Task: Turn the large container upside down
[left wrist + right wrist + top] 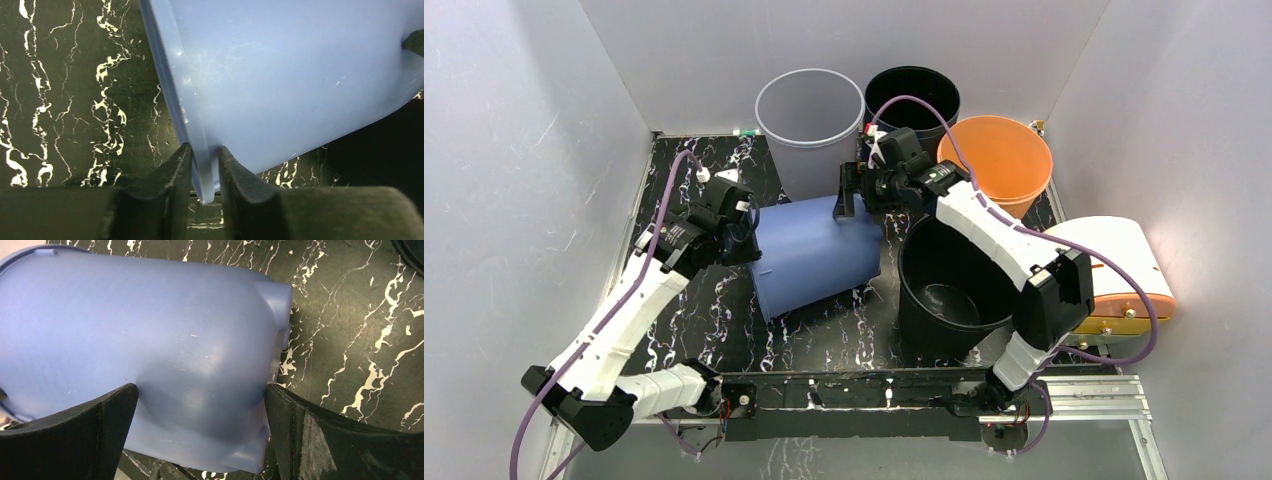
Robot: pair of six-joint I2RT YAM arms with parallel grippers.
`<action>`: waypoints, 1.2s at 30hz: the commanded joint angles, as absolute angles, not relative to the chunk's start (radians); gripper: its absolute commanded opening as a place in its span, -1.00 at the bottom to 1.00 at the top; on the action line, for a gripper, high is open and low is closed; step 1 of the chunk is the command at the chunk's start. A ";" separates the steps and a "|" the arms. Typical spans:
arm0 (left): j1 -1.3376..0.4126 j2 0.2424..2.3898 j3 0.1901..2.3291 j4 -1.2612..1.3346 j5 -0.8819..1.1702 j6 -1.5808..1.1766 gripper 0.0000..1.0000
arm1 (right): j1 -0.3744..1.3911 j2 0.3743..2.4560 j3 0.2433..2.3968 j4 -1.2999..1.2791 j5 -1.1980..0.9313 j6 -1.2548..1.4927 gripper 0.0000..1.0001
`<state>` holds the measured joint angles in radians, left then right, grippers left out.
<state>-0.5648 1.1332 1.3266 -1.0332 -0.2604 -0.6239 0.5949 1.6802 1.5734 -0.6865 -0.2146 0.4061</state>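
The large blue container (814, 255) lies on its side on the black marble table (704, 330), with its mouth to the left and its base to the right. My left gripper (742, 232) is shut on the container's rim, which shows pinched between the fingers in the left wrist view (205, 150). My right gripper (854, 195) is open wide at the far corner of the base. In the right wrist view (200, 390) its fingers straddle the container's (125, 315) base end, close against it on both sides.
A grey bucket (809, 110) and a black bucket (914, 95) stand at the back. An orange bucket (996, 155) is at the back right. A big black bucket (949, 285) stands just right of the blue container. A white and orange device (1119, 270) sits at the far right.
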 commanded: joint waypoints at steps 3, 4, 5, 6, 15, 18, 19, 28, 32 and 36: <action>-0.560 1.156 1.316 -1.048 -0.281 -0.613 -0.99 | 0.513 1.620 1.490 -0.577 -0.401 0.432 0.96; -0.560 1.159 1.315 -1.050 -0.285 -0.607 -1.00 | 0.505 1.619 1.486 -0.573 -0.420 0.434 0.96; -0.561 1.164 1.313 -1.053 -0.288 -0.601 -1.00 | 0.497 1.616 1.480 -0.568 -0.436 0.437 0.96; -0.561 1.166 1.310 -1.053 -0.290 -0.594 -1.00 | 0.489 1.614 1.476 -0.564 -0.457 0.441 0.96; -0.510 1.117 1.230 -0.995 -0.297 -0.545 -1.00 | 0.467 1.632 1.469 -0.601 -0.412 0.488 0.96; -0.471 1.091 1.206 -0.983 -0.305 -0.537 -1.00 | 0.468 1.640 1.473 -0.638 -0.313 0.520 0.96; -0.458 1.089 1.195 -0.980 -0.299 -0.534 -1.00 | 0.468 1.637 1.466 -0.632 -0.294 0.531 0.96; -0.411 1.047 1.089 -0.932 -0.227 -0.486 -1.00 | 0.433 1.607 1.424 -0.522 -0.262 0.774 0.96; -0.410 1.015 1.056 -0.912 -0.202 -0.473 -1.00 | 0.422 1.590 1.387 -0.444 -0.260 0.886 0.96; -0.410 1.000 1.035 -0.900 -0.168 -0.467 -1.00 | 0.421 1.609 1.383 -0.393 -0.275 0.961 0.96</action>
<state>-0.4236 0.9878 1.0931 -0.8154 -0.1879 -0.4911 0.4206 1.6367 1.3830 -0.5243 -0.2817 0.8429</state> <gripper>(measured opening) 0.060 0.980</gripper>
